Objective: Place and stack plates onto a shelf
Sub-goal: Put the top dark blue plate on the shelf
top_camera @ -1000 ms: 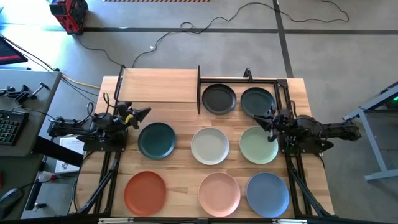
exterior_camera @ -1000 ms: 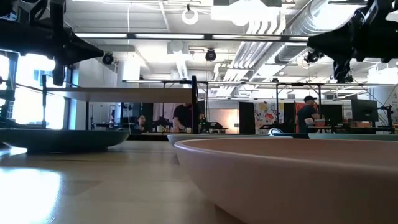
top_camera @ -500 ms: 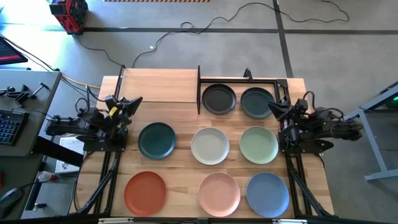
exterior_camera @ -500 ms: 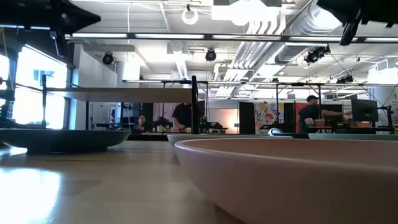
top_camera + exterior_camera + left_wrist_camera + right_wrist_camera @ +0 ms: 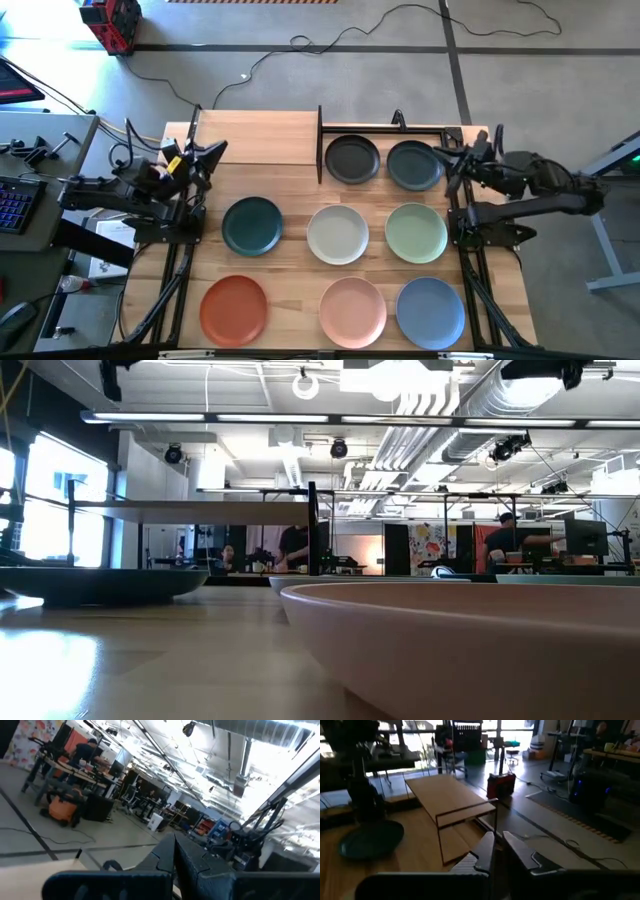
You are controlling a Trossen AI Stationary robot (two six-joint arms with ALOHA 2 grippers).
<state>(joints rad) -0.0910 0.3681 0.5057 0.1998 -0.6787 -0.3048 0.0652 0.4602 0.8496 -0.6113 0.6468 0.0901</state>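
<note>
Eight round plates lie flat on the plank table. Two charcoal plates [image 5: 352,159] [image 5: 414,165] lie at the far side inside a thin black frame. In the middle row lie dark teal [image 5: 252,225], off-white [image 5: 338,233] and pale green [image 5: 416,232]. In the near row lie terracotta [image 5: 233,309], pink [image 5: 353,309] and blue [image 5: 431,311]. The shelf [image 5: 255,137], a light-wood board on black uprights, stands at the far left with nothing on it. My left gripper [image 5: 213,152] hangs shut in the air by the shelf's near left corner. My right gripper [image 5: 445,155] hangs shut above the right charcoal plate's right edge.
The low view shows the pink plate's rim [image 5: 460,650] close in front and the shelf board [image 5: 200,512] raised on its uprights. People work at desks far behind the table. A side table with a keyboard [image 5: 15,205] stands off the table's left edge.
Both grippers have risen higher above the table, to or past the low view's top edge. In the high view each has drifted toward the far edge, and both have rolled. Both stay shut. No plate has moved.
</note>
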